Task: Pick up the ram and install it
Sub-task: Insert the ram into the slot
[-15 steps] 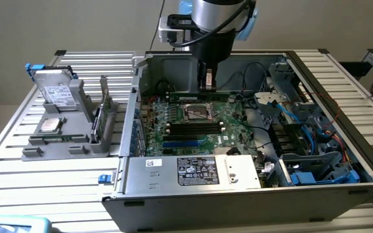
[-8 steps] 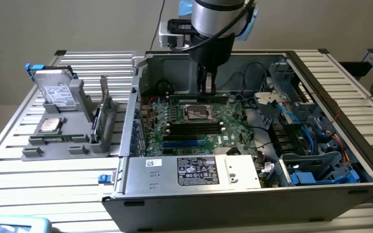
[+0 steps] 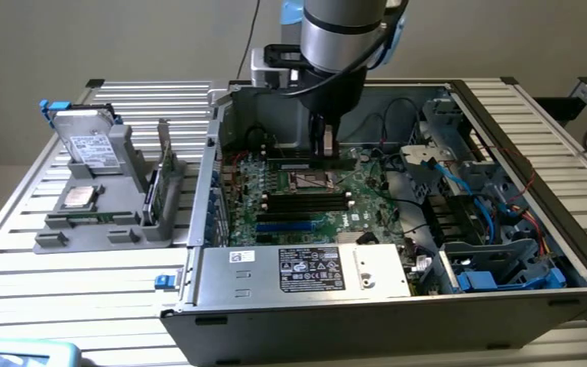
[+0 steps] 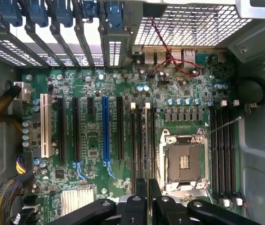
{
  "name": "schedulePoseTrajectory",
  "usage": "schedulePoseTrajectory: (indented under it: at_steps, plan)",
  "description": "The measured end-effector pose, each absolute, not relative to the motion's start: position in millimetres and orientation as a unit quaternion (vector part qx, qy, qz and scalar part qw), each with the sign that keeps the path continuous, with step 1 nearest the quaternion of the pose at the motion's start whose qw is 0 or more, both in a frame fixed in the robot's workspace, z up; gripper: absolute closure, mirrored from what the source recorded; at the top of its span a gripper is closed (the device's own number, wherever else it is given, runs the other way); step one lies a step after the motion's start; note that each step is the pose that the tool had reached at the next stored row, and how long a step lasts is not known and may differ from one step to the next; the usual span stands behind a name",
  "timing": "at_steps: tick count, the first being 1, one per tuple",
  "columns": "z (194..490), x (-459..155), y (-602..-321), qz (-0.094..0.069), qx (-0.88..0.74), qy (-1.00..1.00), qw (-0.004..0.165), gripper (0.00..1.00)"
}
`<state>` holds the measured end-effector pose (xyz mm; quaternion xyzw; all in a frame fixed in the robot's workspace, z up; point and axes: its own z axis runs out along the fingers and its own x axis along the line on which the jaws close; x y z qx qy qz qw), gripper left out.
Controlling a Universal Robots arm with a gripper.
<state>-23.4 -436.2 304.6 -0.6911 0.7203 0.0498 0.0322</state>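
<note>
On the slatted metal tabletop (image 3: pixel 28 237) sits an open computer case (image 3: pixel 375 313), lid off, insides facing up. Robot arm (image 3: pixel 339 38) comes straight down into the case, near its back wall. Green motherboard (image 3: pixel 273 218) covers the case floor. At the near end of the case is a grey metal box (image 3: pixel 375 267) with white and black labels. Blue and black cables (image 3: pixel 488 222) bunch at the exterior view's right.

Well apart from the case, at the exterior view's left, a grey fixture (image 3: pixel 79 241) stands on the tabletop, with a boxy grey drive (image 3: pixel 92 141) propped upright in it, white label facing out.

On the board, the open CPU socket (image 3: pixel 309 181) sits mid-board. Four black slots (image 3: pixel 304 202) lie on its near side. The wrist view adds a blue slot (image 4: pixel 105 131) and a white slot (image 4: pixel 44 124) further over.

The ram (image 3: pixel 291 164) is inside the case, above the slots on the near side of the socket: a green stick with a pale label, standing on edge, low over the board. It is not seated in a slot.

The jaws are pinched nearly closed, gripping the ram near its middle, a little toward the exterior view's right. In the wrist view the two dark fingers (image 4: pixel 140 199) stand close together.
</note>
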Motion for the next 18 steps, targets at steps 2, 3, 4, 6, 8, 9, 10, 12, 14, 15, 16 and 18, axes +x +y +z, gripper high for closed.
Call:
schedulePoseTrajectory:
  at_steps: [2, 3, 4, 6, 8, 9, 10, 12, 14, 15, 16, 18]
  plan:
    - [300.9, -23.2, -436.2, 0.05, -0.693, 0.719, 0.032, 0.85]
    - [299.1, -22.9, -436.2, 0.05, -0.693, 0.718, 0.032, 0.85]
    - [297.3, -22.8, -436.1, 0.05, -0.693, 0.718, 0.032, 0.85]
    - [293.7, -22.8, -436.2, 0.05, -0.693, 0.718, 0.032, 0.85]
    - [290.1, -22.8, -436.2, 0.05, -0.693, 0.718, 0.032, 0.85]
    - [288.3, -22.8, -436.2, 0.05, -0.693, 0.718, 0.032, 0.85]
    - [286.3, -22.8, -436.1, 0.05, -0.693, 0.718, 0.032, 0.85]
    - [282.7, -22.8, -436.2, 0.05, -0.693, 0.718, 0.032, 0.85]
    - [279.1, -22.8, -436.1, 0.05, -0.693, 0.718, 0.032, 0.85]
    - [277.3, -22.7, -436.1, 0.05, -0.693, 0.718, 0.032, 0.85]
    - [275.4, -22.7, -436.1, 0.05, -0.693, 0.718, 0.032, 0.85]
    - [271.9, -22.5, -436.1, 0.05, -0.693, 0.718, 0.032, 0.85]
